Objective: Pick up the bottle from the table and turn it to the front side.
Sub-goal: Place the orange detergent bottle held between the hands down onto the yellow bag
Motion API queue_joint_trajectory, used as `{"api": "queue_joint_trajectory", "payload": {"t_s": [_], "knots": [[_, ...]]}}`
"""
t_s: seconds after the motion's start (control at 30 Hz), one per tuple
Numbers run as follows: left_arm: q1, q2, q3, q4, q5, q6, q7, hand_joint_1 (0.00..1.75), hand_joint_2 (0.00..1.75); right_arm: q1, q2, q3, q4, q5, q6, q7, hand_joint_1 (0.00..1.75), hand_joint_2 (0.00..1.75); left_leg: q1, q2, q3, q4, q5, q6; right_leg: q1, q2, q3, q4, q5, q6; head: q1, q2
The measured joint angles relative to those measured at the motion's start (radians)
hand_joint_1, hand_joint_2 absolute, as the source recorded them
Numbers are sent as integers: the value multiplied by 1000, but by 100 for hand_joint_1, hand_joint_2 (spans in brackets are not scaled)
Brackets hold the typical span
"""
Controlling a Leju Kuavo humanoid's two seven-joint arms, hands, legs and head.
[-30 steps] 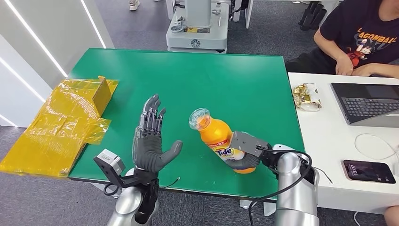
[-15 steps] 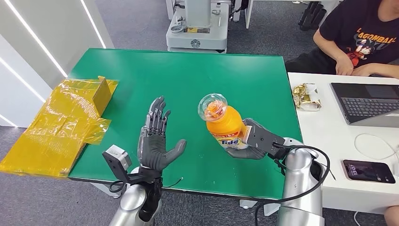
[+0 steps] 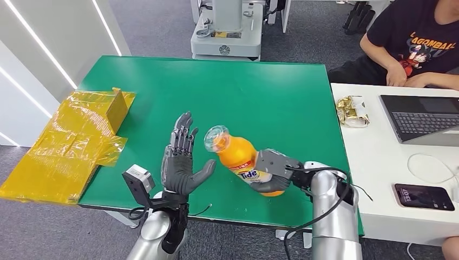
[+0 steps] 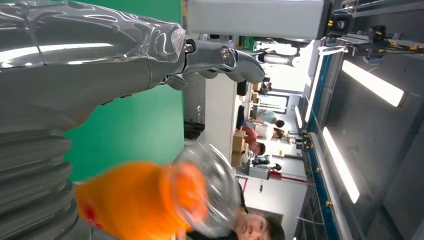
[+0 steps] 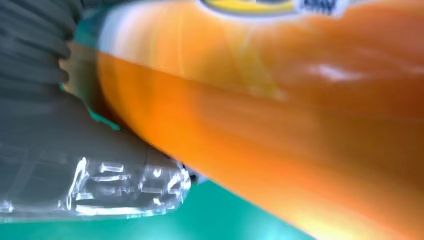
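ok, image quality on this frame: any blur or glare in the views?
Head view: sharp and evenly lit, the orange bottle in the right hand reads clearly. Left wrist view: the bottle is motion-blurred, ceiling strip lights are bright, and there is glare on the left hand. Right wrist view: the bottle is too close, smeared and out of focus.

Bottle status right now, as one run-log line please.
bottle: lifted, tilted, cap toward left hand | right hand: grips bottle's lower body | left hand: fingers apart, beside cap, contact unclear | label: Tide side up
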State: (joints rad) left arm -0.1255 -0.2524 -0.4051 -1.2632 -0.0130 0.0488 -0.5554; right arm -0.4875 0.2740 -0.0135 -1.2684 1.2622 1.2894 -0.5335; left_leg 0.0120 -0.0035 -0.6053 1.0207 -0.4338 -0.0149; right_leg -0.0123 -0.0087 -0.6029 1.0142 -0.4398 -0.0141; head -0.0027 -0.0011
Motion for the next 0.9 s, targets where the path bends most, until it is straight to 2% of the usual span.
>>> {"api": "queue_joint_trajectory", "payload": {"t_s": [0.17, 0.47, 0.6, 0.73, 0.9], "knots": [[0, 0, 0, 0, -10, -4, 11, 0, 175, -50, 0, 74, 121, -5, 0, 57, 175, 175, 0, 0, 0, 0, 0, 0, 0, 0, 0, 0, 0, 0, 0, 0], [2, 0, 9, 0, -13, -5, 13, 0, 175, -101, 0, 130, 197, 7, 0, 58, 175, 175, 0, -2, -1, 0, 0, 0, 0, -2, 0, 0, 0, 0, 0, 0], [3, 0, 9, 0, -17, -6, 14, 0, 175, -103, 2, 128, 135, 27, 0, -7, 175, 175, 0, -3, -1, 0, 0, 0, 0, -3, 0, 0, 0, 0, 0, 0], [3, 0, 9, 0, -18, -7, 14, 0, 175, -87, 3, 115, 55, -11, 0, -100, 175, 175, 0, -3, -1, 0, 0, 0, 0, -3, 0, 0, 0, 0, 0, 0], [3, 0, 9, 0, -20, -8, 14, 0, 175, -59, 3, 98, -9, -51, 0, -147, 175, 175, 0, -3, -1, 0, 0, 0, 0, -3, 0, 0, 0, 0, 0, 0]]}}
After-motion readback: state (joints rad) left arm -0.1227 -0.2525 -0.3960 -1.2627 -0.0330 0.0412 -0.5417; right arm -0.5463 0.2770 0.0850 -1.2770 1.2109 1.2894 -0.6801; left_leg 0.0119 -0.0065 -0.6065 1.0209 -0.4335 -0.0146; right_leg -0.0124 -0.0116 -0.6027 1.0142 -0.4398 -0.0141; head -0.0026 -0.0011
